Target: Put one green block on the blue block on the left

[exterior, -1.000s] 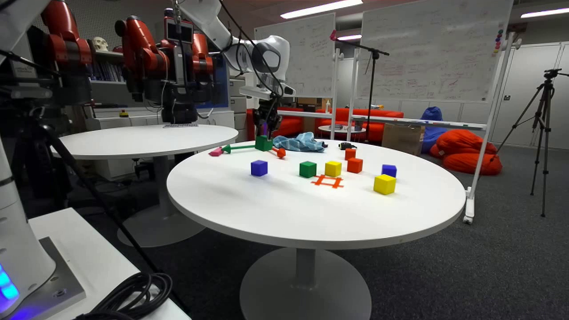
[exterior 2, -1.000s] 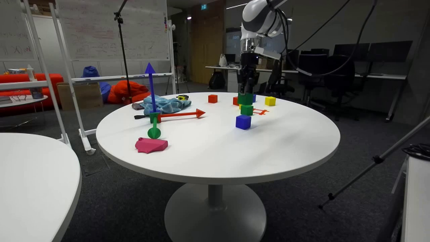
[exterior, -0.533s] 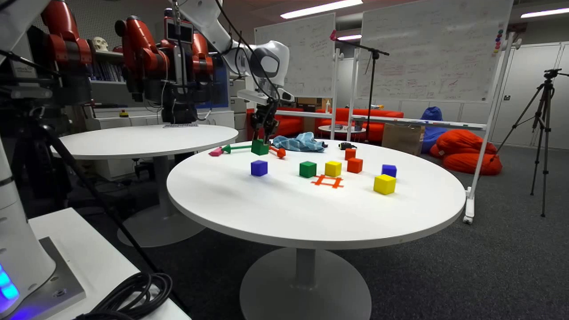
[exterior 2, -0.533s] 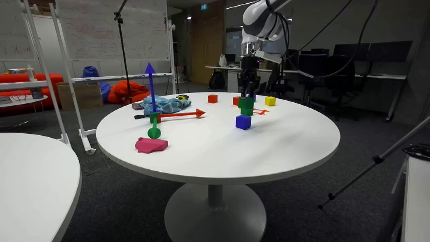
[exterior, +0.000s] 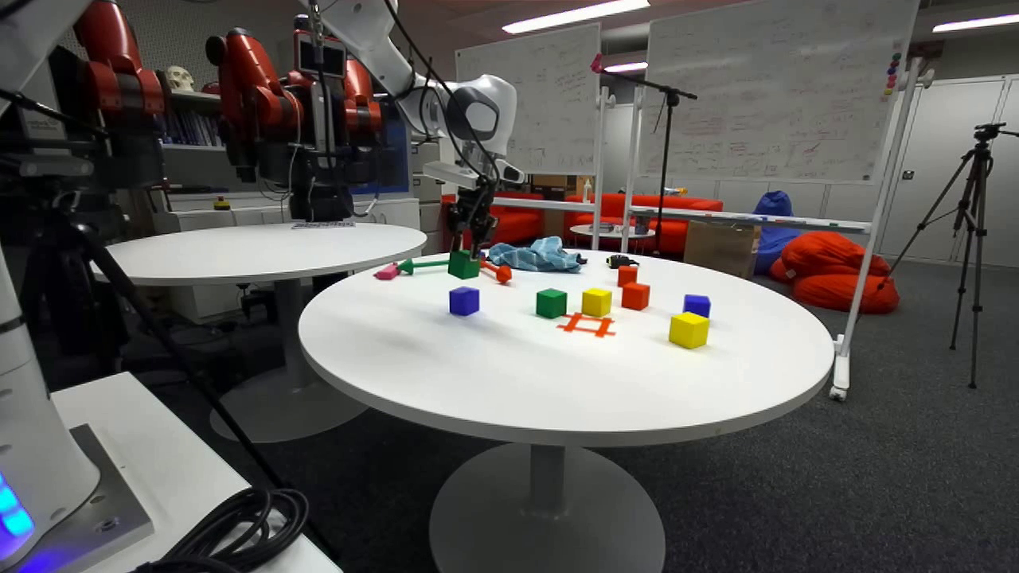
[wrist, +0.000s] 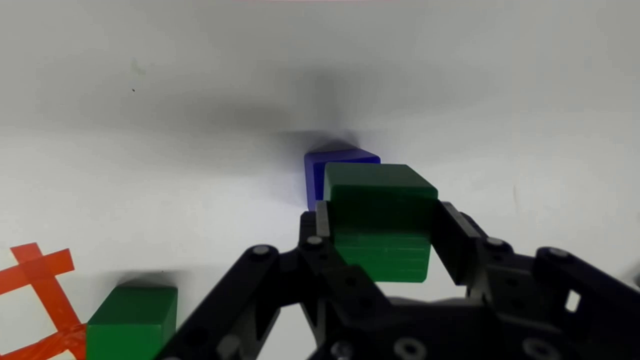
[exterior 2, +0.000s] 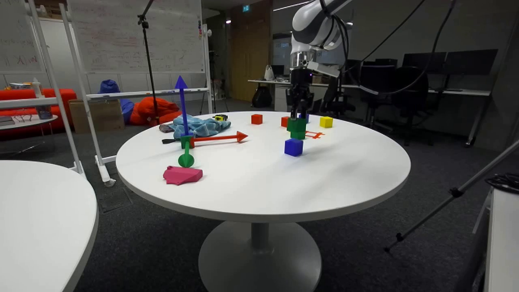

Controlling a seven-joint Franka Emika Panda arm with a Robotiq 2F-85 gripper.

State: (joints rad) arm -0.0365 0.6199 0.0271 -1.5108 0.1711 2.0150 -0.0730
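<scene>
My gripper [wrist: 385, 220] is shut on a green block [wrist: 382, 257], held between its fingertips. In the wrist view the held block partly covers the blue block [wrist: 340, 155], which peeks out at its upper left. In an exterior view the held green block [exterior: 464, 264] shows above and behind the left blue block [exterior: 464, 302], with a gap between. Another exterior view shows the gripper [exterior 2: 299, 113], held block [exterior 2: 296, 123] and blue block [exterior 2: 293, 147]. Another green block [exterior: 551, 303] stands on the table, also in the wrist view [wrist: 125, 342]. A second blue block [exterior: 696, 305] is farther right.
Yellow blocks [exterior: 596, 302] [exterior: 689, 329] and red blocks [exterior: 635, 296] [exterior: 627, 275] stand on the white table [exterior: 478, 382]. Orange tape [exterior: 587, 325] marks a square. A blue cloth [exterior 2: 202, 126], a coloured axis marker [exterior 2: 219, 138] and a pink piece [exterior 2: 182, 175] lie toward one side.
My gripper has come down a little with the green block and shifted slightly left in an exterior view. It has slowed in the last half second. The blocks on the table have not moved.
</scene>
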